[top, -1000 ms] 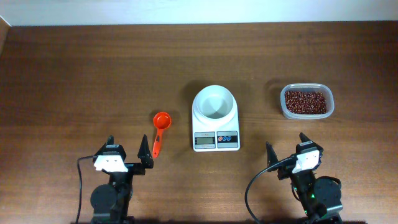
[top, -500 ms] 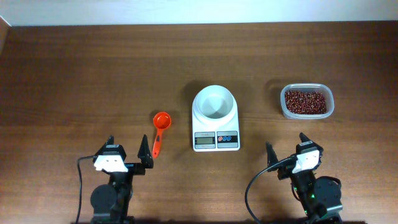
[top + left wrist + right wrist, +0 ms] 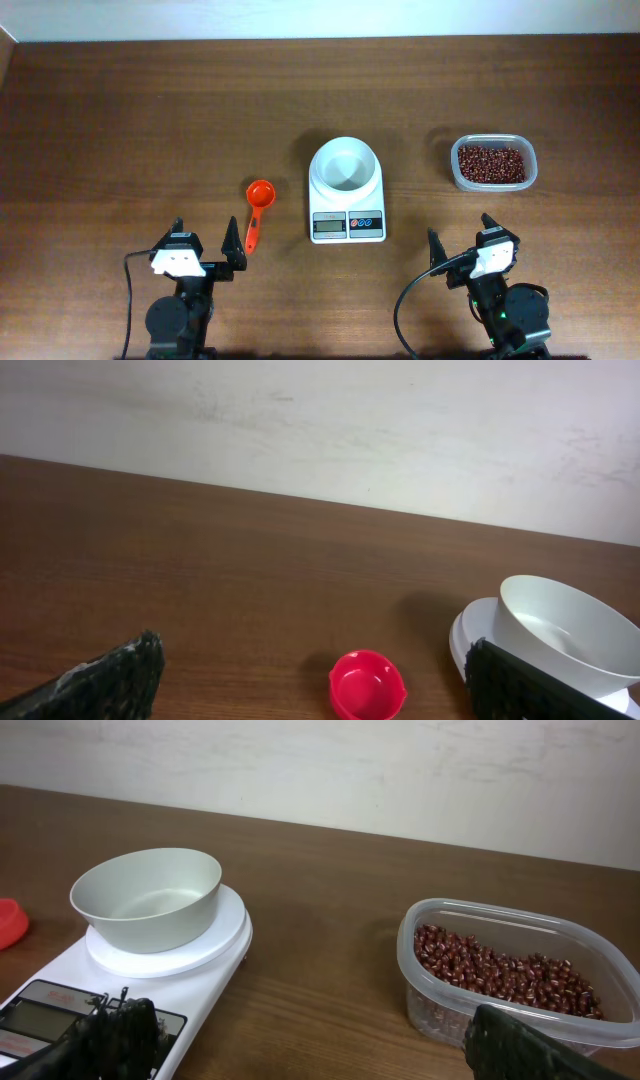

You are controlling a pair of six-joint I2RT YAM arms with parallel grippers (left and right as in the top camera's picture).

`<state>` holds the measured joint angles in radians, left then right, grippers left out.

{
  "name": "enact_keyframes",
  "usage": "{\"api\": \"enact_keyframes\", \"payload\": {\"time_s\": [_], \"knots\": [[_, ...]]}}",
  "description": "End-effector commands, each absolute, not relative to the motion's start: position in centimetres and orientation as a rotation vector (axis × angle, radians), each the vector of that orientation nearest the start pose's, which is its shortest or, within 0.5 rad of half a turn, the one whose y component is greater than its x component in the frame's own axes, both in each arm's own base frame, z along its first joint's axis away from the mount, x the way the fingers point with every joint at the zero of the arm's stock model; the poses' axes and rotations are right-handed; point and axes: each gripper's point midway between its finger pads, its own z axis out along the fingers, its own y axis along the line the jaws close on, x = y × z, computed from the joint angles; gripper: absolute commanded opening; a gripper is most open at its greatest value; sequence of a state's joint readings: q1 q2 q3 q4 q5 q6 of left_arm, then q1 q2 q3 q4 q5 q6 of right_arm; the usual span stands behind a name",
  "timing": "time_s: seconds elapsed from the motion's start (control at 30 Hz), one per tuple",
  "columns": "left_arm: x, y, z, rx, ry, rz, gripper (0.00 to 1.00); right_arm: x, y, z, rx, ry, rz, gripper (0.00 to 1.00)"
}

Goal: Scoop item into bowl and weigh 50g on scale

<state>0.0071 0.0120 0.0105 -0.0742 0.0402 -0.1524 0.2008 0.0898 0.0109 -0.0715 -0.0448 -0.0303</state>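
Dark brown wood-grain table (image 3: 120, 120): across the whole overhead frame, with a pale wall strip along the top edge.

Left gripper (image 3: 206, 232): lower left of the overhead frame, on a black arm with a white housing. Spread wide, gripping nothing.

Right gripper (image 3: 460, 230): lower right of the overhead frame. Likewise spread wide, gripping nothing.

Small white rectangular digital scale (image 3: 347, 226): centre of the overhead frame, grey display and round buttons toward the bottom edge. Reading too small to tell.

Round white smooth-walled bowl (image 3: 345, 166): upright on the scale's round platform, interior bare white.

Clear rounded-rectangular plastic tub (image 3: 493, 187): right of centre, well apart from the scale.

Heap of small dark red-brown beans (image 3: 491, 163): inside the tub, below its rim.

Orange-red plastic scoop (image 3: 260, 193): flat on the table just left of the scale. Cup toward the top of the frame, handle toward the bottom. Handle end close to the left gripper's inner finger, contact not discernible.
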Motion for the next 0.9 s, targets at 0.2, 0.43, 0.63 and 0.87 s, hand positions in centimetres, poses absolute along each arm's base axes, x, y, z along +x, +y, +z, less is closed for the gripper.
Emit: {"api": "enact_keyframes", "payload": {"time_s": [0.2, 0.43, 0.63, 0.87], "knots": [[24.59, -0.04, 15.65, -0.108, 1.647, -0.109, 0.99, 24.27, 5.52, 13.77, -0.222, 1.717, 0.16, 0.99], [24.59, 0.0, 15.6, -0.11, 1.649, -0.107, 0.99, 24.27, 5.52, 13.77, -0.222, 1.717, 0.16, 0.99], [24.59, 0.0, 15.6, -0.11, 1.649, -0.107, 0.99, 24.27, 5.52, 13.77, -0.222, 1.717, 0.16, 0.99], [24.59, 0.0, 15.6, -0.11, 1.649, -0.107, 0.99, 24.27, 5.52, 13.77, -0.222, 1.717, 0.16, 0.99]]}}
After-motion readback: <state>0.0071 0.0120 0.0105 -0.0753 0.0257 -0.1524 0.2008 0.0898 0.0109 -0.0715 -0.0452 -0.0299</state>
